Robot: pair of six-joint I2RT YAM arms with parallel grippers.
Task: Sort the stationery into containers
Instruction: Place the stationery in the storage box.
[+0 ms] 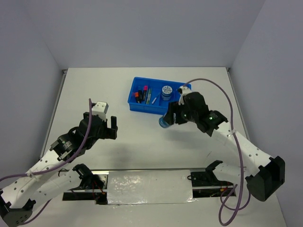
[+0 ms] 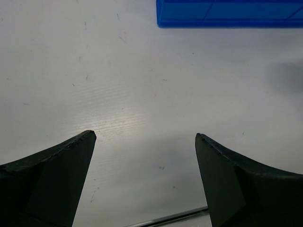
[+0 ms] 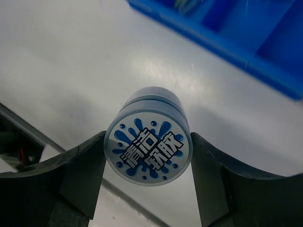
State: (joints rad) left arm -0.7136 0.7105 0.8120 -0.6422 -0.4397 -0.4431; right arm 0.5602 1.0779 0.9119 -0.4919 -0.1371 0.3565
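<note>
My right gripper point(image 1: 166, 120) is shut on a round blue-white tub of cleaning gel, held above the table just in front of the blue tray point(image 1: 135, 107). In the right wrist view the tub point(image 3: 149, 149), its printed face towards the camera, sits squeezed between both fingers point(image 3: 80, 170), with the tray point(image 3: 246, 45) beyond it. Inside the tray lie highlighters point(image 1: 139, 95), thin pens point(image 1: 147, 94) and a second tub of cleaning gel. My left gripper point(image 1: 105, 126) hovers over bare table at the left, open and holding nothing; the left wrist view shows its gripper point(image 2: 144, 136) with the tray's edge point(image 2: 227, 16) far ahead.
A reflective metal strip point(image 1: 149, 187) runs along the near edge between the arm bases. The right arm's purple cable point(image 1: 232, 113) loops over the table's right side. Grey walls close in the table at the back and sides.
</note>
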